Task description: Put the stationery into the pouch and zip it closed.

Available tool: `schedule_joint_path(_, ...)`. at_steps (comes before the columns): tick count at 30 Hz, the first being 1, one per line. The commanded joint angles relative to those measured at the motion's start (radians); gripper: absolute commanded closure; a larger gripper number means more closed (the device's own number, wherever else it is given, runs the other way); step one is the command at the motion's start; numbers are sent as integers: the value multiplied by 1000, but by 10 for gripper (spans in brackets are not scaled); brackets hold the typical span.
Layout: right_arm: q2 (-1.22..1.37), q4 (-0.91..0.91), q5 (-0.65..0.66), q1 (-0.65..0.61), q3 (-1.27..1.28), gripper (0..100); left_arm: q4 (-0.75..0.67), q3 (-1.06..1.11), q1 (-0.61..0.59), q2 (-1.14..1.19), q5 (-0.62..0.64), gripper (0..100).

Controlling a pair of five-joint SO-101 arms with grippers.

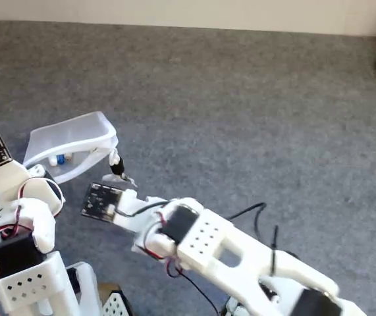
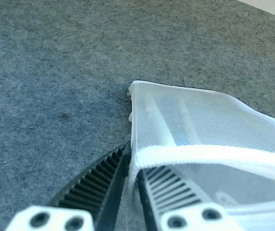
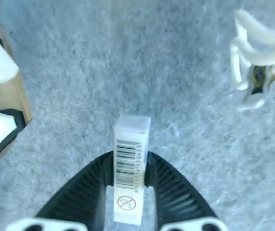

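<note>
The translucent white mesh pouch (image 1: 76,135) lies on the grey carpet with its mouth held open; small blue and white items (image 1: 61,158) show inside it. My left gripper (image 2: 131,162) is shut on the pouch's rim (image 2: 195,155), at the near left side of the pouch. My right gripper (image 3: 131,161) is shut on a small white stationery box (image 3: 132,144) with a barcode label. In the high view the right gripper (image 1: 116,168) hangs just right of the pouch's mouth. The pouch's zipper end (image 3: 255,79) shows a short way off the box.
Grey carpet (image 1: 253,99) covers the whole surface, open to the back and right. The arms' white bases and a brown block (image 1: 108,293) sit at the near edge. A black cable (image 1: 250,214) trails beside the right arm.
</note>
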Motion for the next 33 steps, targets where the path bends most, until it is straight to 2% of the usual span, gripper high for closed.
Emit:
schedule_joint_path(1,-137,-127,8,-7,61,995,-31,-5,-8,5,15,986)
schedule_joint_path(8,-165,-375,8,-12,203,995,-31,-5,-8,5,15,986)
schedule_joint_path(21,-191,-501,5,-44,219,995,-31,-4,-8,5,15,986)
schedule_joint_path(28,-375,-542,5,-45,291,995,-31,-4,-7,5,15,986)
schedule_joint_path(33,-495,-727,5,-44,430,995,-31,-4,-7,5,15,986)
